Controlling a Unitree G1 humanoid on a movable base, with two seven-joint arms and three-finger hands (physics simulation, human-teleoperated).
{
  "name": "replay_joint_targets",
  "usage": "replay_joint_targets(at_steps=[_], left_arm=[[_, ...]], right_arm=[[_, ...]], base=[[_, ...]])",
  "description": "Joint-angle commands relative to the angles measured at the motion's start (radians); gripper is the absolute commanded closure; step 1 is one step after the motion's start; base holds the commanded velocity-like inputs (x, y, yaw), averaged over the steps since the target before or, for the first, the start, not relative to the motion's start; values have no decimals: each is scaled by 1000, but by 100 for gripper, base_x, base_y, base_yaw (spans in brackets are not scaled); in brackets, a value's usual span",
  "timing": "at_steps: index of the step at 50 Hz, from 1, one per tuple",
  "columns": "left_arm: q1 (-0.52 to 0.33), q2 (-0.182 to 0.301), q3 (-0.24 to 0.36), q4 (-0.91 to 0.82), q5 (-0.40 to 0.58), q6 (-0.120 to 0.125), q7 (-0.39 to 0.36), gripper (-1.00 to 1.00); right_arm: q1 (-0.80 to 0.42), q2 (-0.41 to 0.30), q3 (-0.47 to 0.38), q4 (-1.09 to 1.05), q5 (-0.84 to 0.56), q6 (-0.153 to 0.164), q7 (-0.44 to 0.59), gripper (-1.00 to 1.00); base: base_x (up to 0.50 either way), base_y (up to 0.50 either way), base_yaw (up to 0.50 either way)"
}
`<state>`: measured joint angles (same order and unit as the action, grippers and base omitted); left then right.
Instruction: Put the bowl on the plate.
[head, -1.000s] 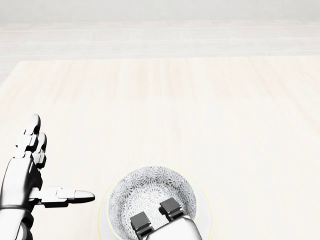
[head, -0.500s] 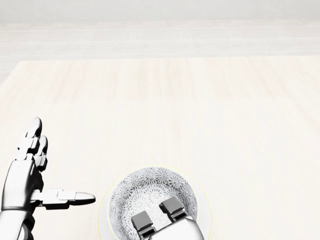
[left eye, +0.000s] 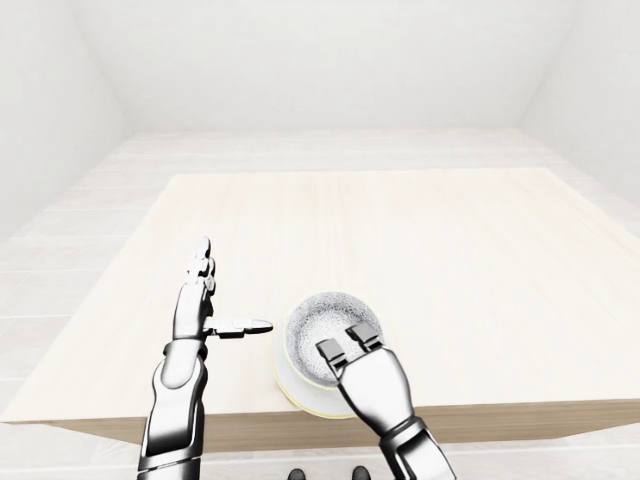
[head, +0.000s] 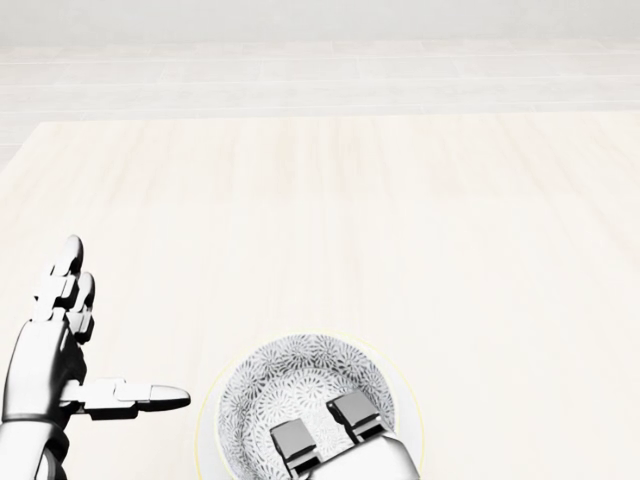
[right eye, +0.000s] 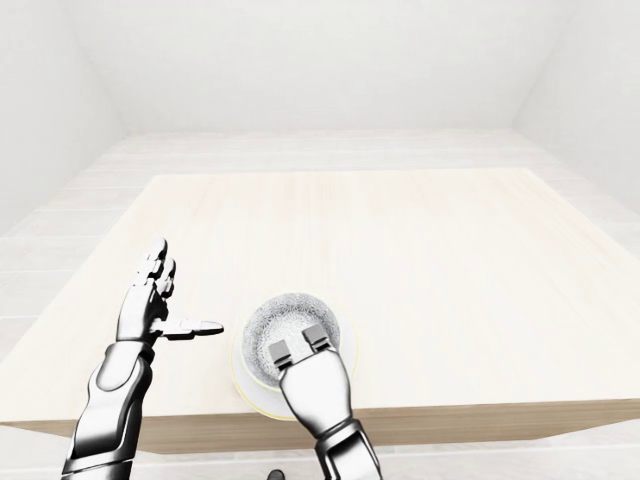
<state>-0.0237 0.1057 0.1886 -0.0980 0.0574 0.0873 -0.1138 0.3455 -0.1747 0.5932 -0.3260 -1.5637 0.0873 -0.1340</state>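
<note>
My table (left eye: 400, 230) is a big pale wood slab with faint light grain. The one thing lying straight on it is a pale plate (head: 407, 405), sat right by the table's edge at the bottom of the head view.

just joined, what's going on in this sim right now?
The patterned bowl sits inside the rim of the pale plate, near the table's bottom edge in the head view. The right hand reaches over the bowl's lower rim with two fingers inside; whether it grips is hidden. The left hand is open left of the bowl, touching nothing.
</note>
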Motion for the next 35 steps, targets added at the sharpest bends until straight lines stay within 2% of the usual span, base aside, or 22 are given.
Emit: replay_joint_targets(at_steps=[1, 17, 35], left_arm=[[-3, 3, 2, 0, 2, 0, 0, -100], [-19, 5, -3, 4, 11, 0, 1, -100], [-6, 6, 2, 3, 10, 0, 1, -100]], right_arm=[[17, -16, -9, -44, -7, 0, 26, -26], [57, -54, -42, -151, -25, 0, 94, -24], [90, -63, -145, -248, -23, 0, 153, -22]], base=[[0, 0, 0], [0, 0, 0], [0, 0, 0]])
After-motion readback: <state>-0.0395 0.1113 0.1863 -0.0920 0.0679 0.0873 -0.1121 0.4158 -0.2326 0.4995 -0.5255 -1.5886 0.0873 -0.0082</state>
